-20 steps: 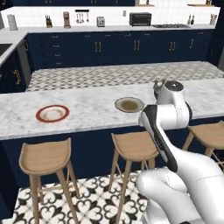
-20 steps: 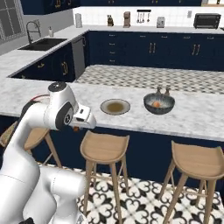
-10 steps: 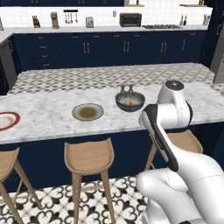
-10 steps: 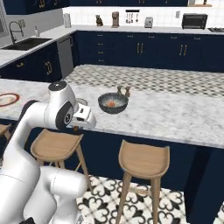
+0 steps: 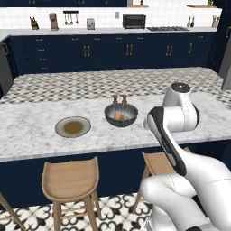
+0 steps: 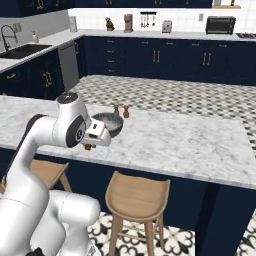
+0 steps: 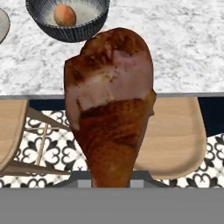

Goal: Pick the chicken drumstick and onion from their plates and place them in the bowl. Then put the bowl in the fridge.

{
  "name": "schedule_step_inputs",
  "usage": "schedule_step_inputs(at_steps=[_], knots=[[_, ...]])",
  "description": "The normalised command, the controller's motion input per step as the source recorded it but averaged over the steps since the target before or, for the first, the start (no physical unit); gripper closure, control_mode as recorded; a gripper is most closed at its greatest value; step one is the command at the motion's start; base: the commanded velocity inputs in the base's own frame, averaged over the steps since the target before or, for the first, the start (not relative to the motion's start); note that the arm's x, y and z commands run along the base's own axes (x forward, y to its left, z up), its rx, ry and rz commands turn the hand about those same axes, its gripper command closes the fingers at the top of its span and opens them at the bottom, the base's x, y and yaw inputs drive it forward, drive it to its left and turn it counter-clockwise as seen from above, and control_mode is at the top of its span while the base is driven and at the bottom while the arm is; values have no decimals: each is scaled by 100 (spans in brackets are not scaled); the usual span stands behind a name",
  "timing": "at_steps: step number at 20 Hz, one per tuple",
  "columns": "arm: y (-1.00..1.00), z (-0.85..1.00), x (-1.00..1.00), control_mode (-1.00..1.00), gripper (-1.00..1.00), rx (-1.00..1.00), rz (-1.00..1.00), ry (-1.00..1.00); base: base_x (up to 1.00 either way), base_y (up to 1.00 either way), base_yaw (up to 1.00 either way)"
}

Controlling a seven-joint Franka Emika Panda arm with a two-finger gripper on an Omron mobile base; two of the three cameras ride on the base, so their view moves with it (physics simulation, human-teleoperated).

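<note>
Grey-olive plate (image 5: 72, 127) is sitting bare on the worktop (image 5: 36, 131), left of the bowl (image 5: 121, 114) holding the onion (image 5: 119, 116). Jaws, nearly closed, are gripping the chicken drumstick (image 7: 110, 103) off the worktop's edge; next move likely calls for carrying it over the bowl and releasing.

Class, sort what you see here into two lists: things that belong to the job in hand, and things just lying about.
Belong to the job:
chicken drumstick, held in the end effector
onion, inside the bowl
bowl
grey-olive plate

Just lying about:
wooden stools
pepper mills
toaster oven
</note>
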Motion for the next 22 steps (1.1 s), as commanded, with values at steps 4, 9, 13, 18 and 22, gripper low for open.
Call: schedule_step_inputs(at_steps=[4,9,13,18,22], knots=[[0,0,0,100,100,0,0,0,15,80,-1],[0,0,0,100,100,0,0,0,52,43,-2],[0,0,0,100,100,0,0,0,100,-36,0],[-12,0,60,-100,100,1,0,14,40,0,0],[-46,26,100,-100,100,7,0,15,0,0,0]])
